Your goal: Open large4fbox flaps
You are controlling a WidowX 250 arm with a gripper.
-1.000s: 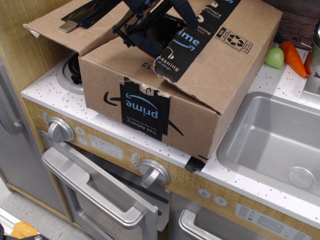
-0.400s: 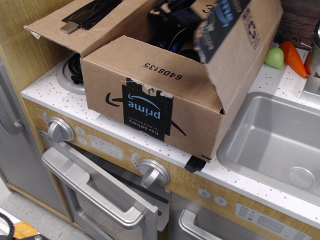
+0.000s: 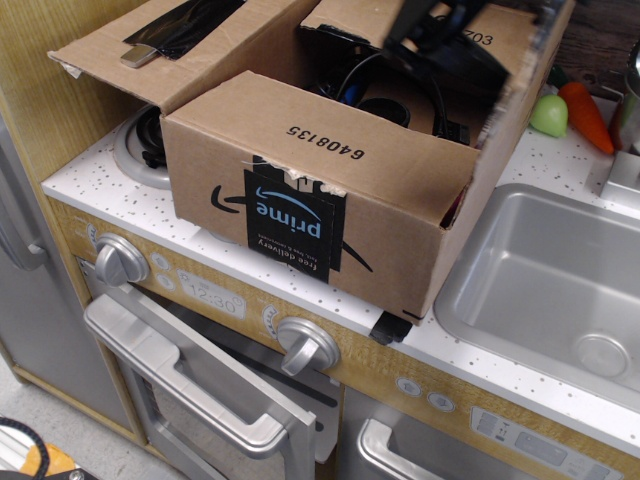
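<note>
The large4fbox stands on the toy kitchen counter, with black prime tape on its front wall and the number 6408135 on its front flap. Its left flap is folded out to the left with black tape on it. The right flap is raised near upright along the right side and is blurred by motion. A far flap shows at the top edge. My gripper is a dark blurred shape over the box's far right, beside the raised flap; its jaws cannot be made out. Black cables and dark items lie inside the box.
A grey sink sits directly right of the box. A green fruit and an orange carrot lie behind the sink. A round burner shows left of the box. Oven knobs and a door handle are below.
The right flap, which lay across the box top, has swung up and to the right. My gripper has moved right with it, and the inside of the box now shows.
</note>
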